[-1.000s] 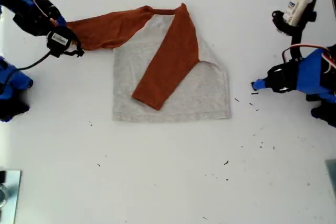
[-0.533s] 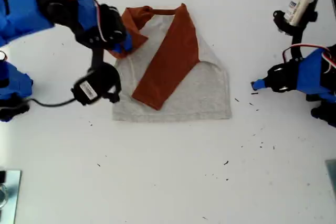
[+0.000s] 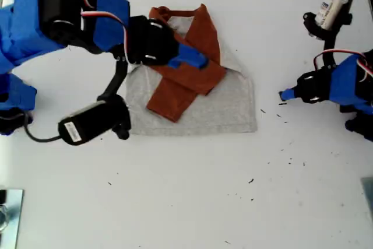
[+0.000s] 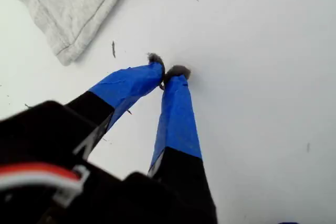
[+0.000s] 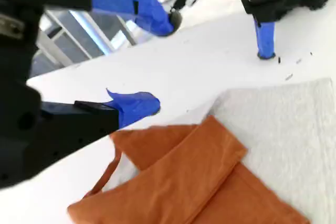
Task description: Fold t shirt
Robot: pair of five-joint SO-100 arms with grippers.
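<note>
Grey t shirt point(image 3: 227, 106) flat mid-counter point(image 3: 186, 202), both rust sleeves folded across it, my second claw point(image 5: 152, 64) spread wide above the sleeves, my first claw point(image 4: 169, 72) pressed together on bare counter just beside the hem corner

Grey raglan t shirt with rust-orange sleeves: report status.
My first gripper shut, empty, beside shirt's hem. My second gripper open above grey raglan t shirt with rust-orange sleeves, both sleeves folded across. Nothing in the way.
</note>
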